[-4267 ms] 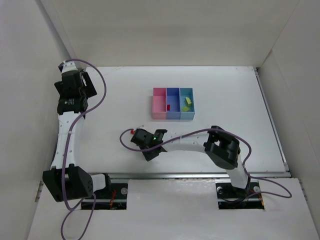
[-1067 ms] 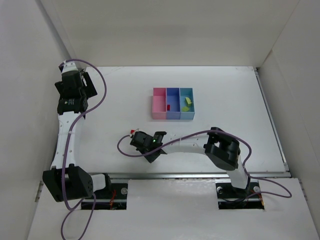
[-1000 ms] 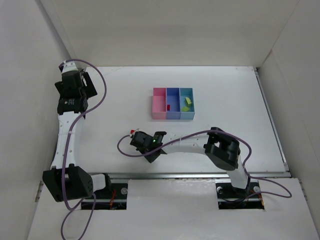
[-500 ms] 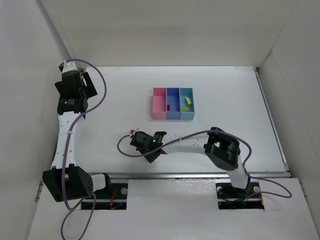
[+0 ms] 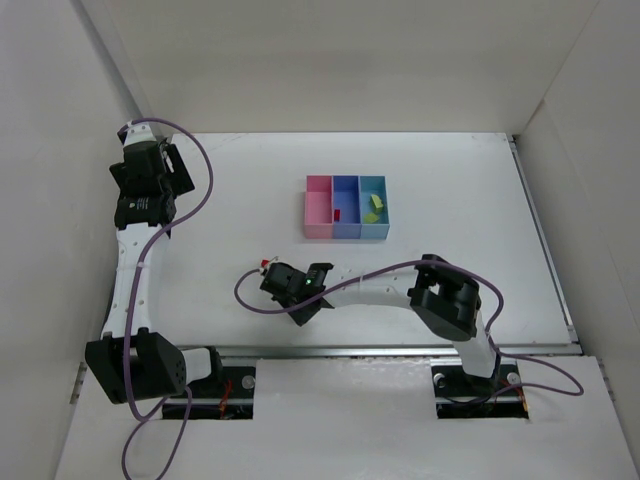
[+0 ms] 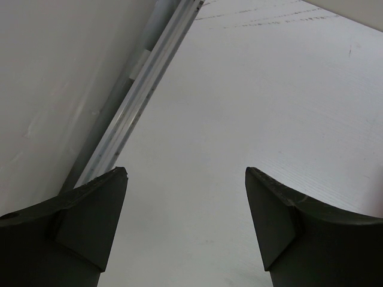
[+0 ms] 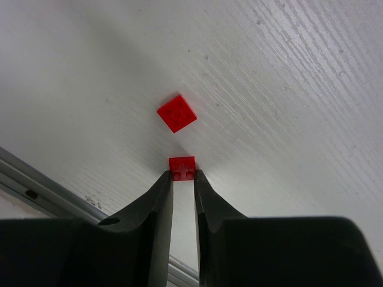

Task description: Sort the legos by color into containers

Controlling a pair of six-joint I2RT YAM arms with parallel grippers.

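Note:
My right gripper (image 7: pixel 182 174) is shut on a small red lego (image 7: pixel 182 165), pinched at the very fingertips low over the table. A second red lego (image 7: pixel 176 112) lies flat on the table just beyond it. From above, the right gripper (image 5: pixel 270 270) reaches to the near middle-left, with a red speck (image 5: pixel 263 262) beside it. The containers stand further back: pink bin (image 5: pixel 318 210), blue bin (image 5: pixel 346 195) with a red lego (image 5: pixel 338 214), cyan bin (image 5: pixel 383 205) with yellow-green legos (image 5: pixel 373 203). My left gripper (image 6: pixel 185 173) hangs open over bare table at the far left (image 5: pixel 176 166).
White walls enclose the table on the left, back and right. A metal rail (image 6: pixel 143 84) runs along the left edge close to the left gripper. Another rail (image 5: pixel 400 350) lines the near edge. The right arm's purple cable (image 5: pixel 240 290) loops beside its wrist.
Since the earliest frame the right wrist has shifted slightly toward the near edge. Over the last second nothing has moved.

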